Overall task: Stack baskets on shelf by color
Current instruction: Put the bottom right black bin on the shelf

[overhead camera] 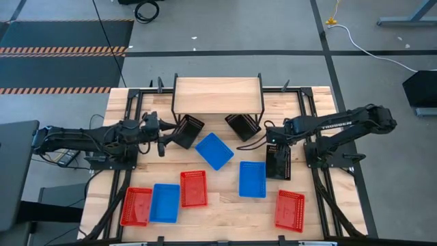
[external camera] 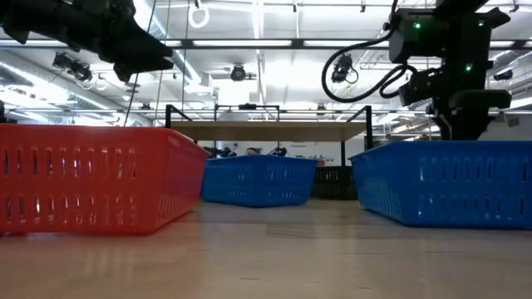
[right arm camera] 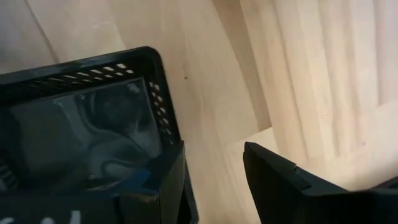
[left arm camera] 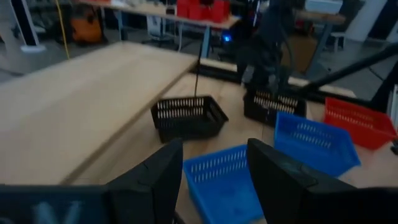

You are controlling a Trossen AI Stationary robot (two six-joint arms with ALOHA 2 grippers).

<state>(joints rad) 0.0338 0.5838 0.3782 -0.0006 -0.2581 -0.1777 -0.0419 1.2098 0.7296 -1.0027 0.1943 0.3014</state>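
Right tool (right arm camera: 211,180) over black basket (overhead camera: 278,162) on surface (overhead camera: 225,208) right of centre, fingers apart, one finger apparently inside basket rim, not clamped. Left tool (left arm camera: 211,180) open, empty, held above surface beside second black basket (overhead camera: 188,130) near shelf (overhead camera: 217,94) front-left leg. Third black basket (overhead camera: 243,126) near shelf's right leg. Red and blue baskets scattered on surface; shelf top bare.

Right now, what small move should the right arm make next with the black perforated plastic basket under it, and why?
Probably lower and close. The right gripper hangs over one end wall of the black perforated plastic basket, one finger inside the wall, the other outside, jaws apart. The light wooden shelf on black metal legs holds no basket yet. The left gripper waits open, near another black basket.
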